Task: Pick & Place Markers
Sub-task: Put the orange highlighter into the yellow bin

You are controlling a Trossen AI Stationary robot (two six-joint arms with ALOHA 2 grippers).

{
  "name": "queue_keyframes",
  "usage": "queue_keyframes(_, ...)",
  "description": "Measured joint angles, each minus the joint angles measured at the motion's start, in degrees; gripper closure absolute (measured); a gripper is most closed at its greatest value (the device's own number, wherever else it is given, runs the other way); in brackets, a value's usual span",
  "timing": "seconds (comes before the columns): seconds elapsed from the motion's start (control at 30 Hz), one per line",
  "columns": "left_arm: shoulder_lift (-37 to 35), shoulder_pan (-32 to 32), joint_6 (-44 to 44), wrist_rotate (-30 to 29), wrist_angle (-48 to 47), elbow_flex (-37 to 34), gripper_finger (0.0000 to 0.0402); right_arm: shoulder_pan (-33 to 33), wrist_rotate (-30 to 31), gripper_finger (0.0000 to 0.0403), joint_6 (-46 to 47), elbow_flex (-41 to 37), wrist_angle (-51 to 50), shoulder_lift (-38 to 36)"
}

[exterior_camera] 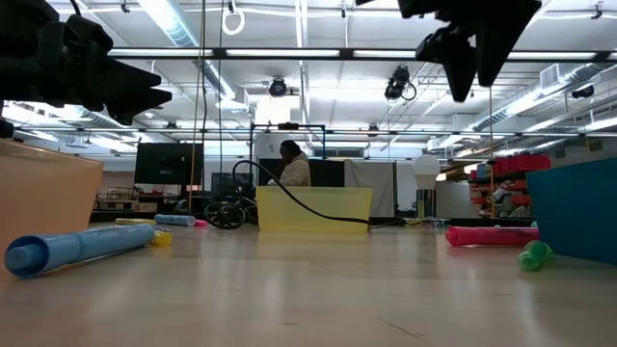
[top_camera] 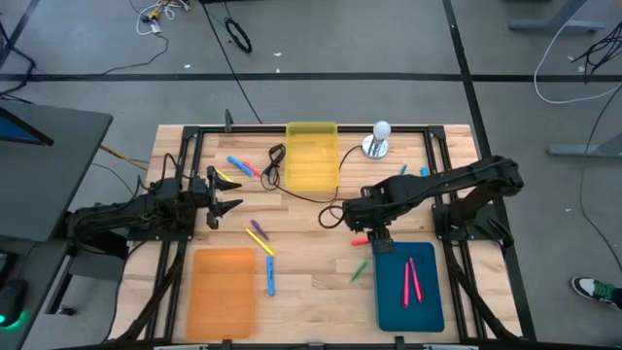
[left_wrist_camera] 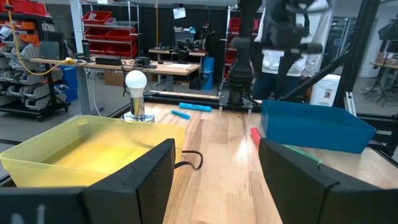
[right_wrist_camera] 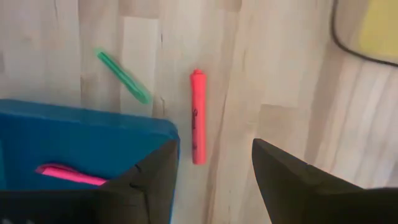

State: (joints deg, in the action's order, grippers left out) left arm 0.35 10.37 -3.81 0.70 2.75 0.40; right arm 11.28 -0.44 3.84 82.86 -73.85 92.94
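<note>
My right gripper [top_camera: 374,233] [right_wrist_camera: 214,180] hangs open, pointing down, above the far left corner of the teal tray [top_camera: 428,301]. Below it a red marker [right_wrist_camera: 198,118] [top_camera: 360,239] lies flat on the wood beside that corner, and a green marker [right_wrist_camera: 123,76] [top_camera: 362,269] lies a little nearer. Two pink markers [top_camera: 412,280] lie in the teal tray. More markers lie at left: purple and yellow [top_camera: 260,238], blue [top_camera: 270,275], blue and pink [top_camera: 243,165]. My left gripper [top_camera: 224,199] [left_wrist_camera: 214,180] waits open and level at the table's left.
An orange tray [top_camera: 225,292] sits at the near left and a yellow tray [top_camera: 311,156] at the far middle, with a black cable [top_camera: 292,190] looping around it. A white bulb on a stand [top_camera: 377,141] and two blue markers [top_camera: 413,171] are at the far right.
</note>
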Motion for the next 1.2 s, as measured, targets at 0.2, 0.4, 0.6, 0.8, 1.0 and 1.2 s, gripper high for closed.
queue_keyframes(0.2, 0.01, 0.0, 0.02, -0.01, -0.01, 0.0, 0.0163, 0.06, -0.01, 0.0195, -0.7, -2.87, 4.12, 2.48)
queue_keyframes(0.4, 0.01, 0.0, 0.02, 0.0, -0.01, 0.0, 0.0163, 0.66, 0.01, 0.0195, -1.12, -6.98, 8.85, 3.91)
queue_keyframes(0.6, -0.01, 0.0, 0.0, 0.01, 0.01, 0.0, 0.0163, 1.71, 0.0, 0.0195, -1.19, -9.17, 11.29, 6.44)
queue_keyframes(0.8, 0.0, 0.0, 0.02, -0.01, -0.01, 0.0, 0.0163, 1.71, -0.01, 0.0195, -1.61, -9.27, 14.34, 10.89)
queue_keyframes(1.0, -0.01, 0.0, 0.02, 0.01, -0.01, 0.0, 0.0163, 1.61, 0.01, 0.0195, -1.94, -9.27, 16.64, 15.45)
queue_keyframes(1.2, 0.01, 0.0, 0.0, 0.01, -0.01, 0.0, 0.0163, 1.05, -0.01, 0.0195, -1.97, -9.27, 19.37, 19.06)
